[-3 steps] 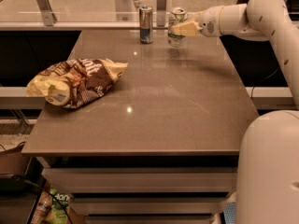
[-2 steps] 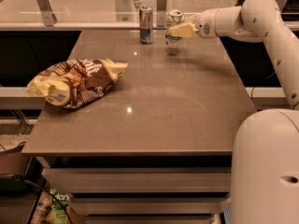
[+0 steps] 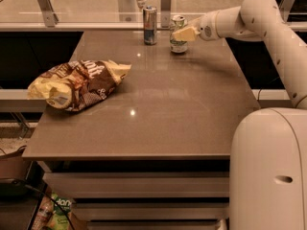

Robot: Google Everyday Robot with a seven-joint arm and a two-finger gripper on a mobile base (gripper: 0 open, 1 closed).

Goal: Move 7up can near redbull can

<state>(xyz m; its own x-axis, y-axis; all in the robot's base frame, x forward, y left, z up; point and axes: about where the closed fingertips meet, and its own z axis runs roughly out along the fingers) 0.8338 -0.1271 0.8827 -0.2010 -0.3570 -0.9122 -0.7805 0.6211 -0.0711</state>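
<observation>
The 7up can (image 3: 178,41), short, white with green lettering, stands at the far side of the table, its base at or just above the tabletop. The redbull can (image 3: 150,25), tall, slim, blue and silver, stands upright a short gap to its left. My gripper (image 3: 183,33) reaches in from the right on the white arm. Its pale fingers (image 3: 186,33) are closed around the upper part of the 7up can.
A crumpled brown and yellow chip bag (image 3: 76,84) lies on the left of the grey table (image 3: 163,109). A glass railing with metal posts (image 3: 166,4) runs just behind the cans. The robot's white body (image 3: 268,171) stands at the table's right front.
My gripper has carried the 7up can a little to the left and down, closer to the redbull can. The redbull can and the chip bag have not moved.
</observation>
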